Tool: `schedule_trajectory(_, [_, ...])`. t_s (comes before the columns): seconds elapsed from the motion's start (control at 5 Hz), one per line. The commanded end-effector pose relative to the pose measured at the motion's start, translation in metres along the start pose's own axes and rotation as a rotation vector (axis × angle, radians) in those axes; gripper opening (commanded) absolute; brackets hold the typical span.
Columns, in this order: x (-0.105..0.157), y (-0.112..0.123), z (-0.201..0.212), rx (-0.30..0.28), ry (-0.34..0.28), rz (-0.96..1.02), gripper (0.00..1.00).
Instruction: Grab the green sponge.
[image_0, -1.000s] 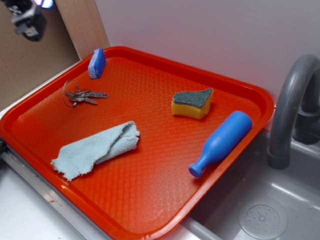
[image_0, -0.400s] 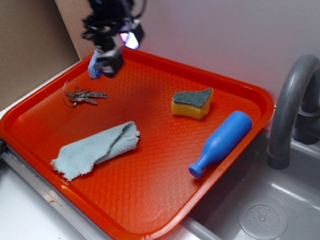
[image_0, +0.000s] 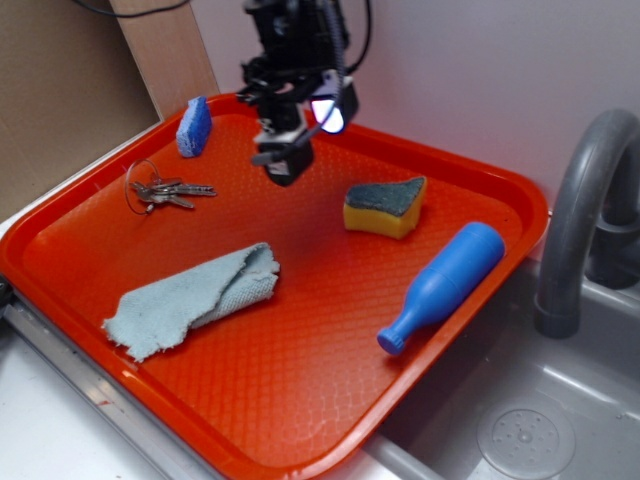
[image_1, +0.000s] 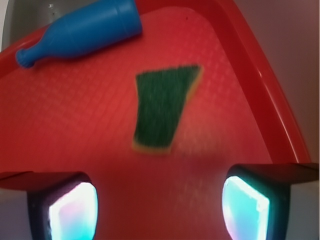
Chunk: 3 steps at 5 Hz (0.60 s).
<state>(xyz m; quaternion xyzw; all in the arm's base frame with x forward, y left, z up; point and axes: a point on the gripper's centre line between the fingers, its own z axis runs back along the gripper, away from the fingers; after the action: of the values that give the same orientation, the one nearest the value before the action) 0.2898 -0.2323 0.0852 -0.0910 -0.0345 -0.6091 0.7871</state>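
One wedge-shaped yellow foam sponge with dark green scouring top (image_0: 385, 207) lies on the red plastic tray (image_0: 300, 400), near the blue bottle (image_0: 440, 287). End effector (image_0: 283, 158) hovers apart from it, toward the tray's centre-back; fingers spread. In the wrist view, the sponge's long axis runs roughly fore-aft, directly ahead between the fingers.

In the exterior view you have even, bright light and sharp focus, with only soft shadows on the orange tray (image_0: 300, 400). In the wrist view the green sponge (image_1: 162, 107) is smeared by blur, and two glowing fingertips (image_1: 75, 212) glare in the near corners.
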Motion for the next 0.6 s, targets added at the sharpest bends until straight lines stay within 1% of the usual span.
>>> schedule_trajectory(0.0, [0.03, -0.018, -0.016, -0.026, 0.054, -0.033, 1.0])
schedule_trajectory(0.2, [0.026, -0.016, -0.029, -0.041, 0.093, -0.011, 1.0])
schedule_trajectory(0.4, [0.026, -0.015, -0.036, -0.051, 0.105, -0.005, 1.0])
